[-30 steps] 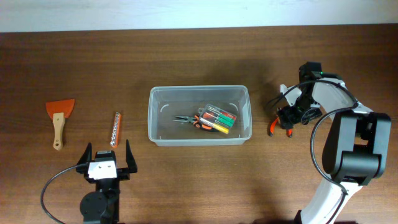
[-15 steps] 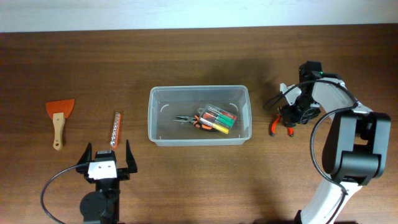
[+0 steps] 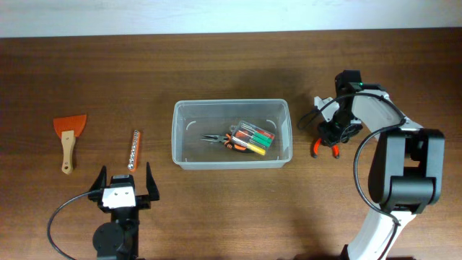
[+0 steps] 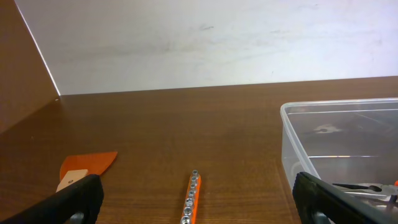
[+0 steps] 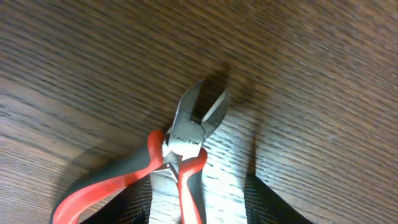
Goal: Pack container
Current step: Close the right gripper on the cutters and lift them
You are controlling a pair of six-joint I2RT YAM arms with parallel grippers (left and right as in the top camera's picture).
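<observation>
Grained wood table [image 3: 216, 58], left gripper [image 3: 125, 175] spread, right gripper [image 5: 200, 205] straddling red-handled cutters [image 5: 183, 140] (grip unclear)

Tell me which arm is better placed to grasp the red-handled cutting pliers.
Right: the right gripper hangs directly over the red-handled cutting pliers; the open left gripper sits far beyond the clear plastic container.

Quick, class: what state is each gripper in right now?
Left gripper: open, empty.
Right gripper: closing, astride one handle of the cutters, not gripping.

Container [image 3: 176, 137] set mid-frame on tabletop [image 3: 216, 65]; pliers [image 3: 215, 139], pens [image 3: 257, 139] laid inside. Scraper [image 3: 68, 133], bit strip [image 3: 133, 149] placed left; cutters [image 3: 324, 147] right.
</observation>
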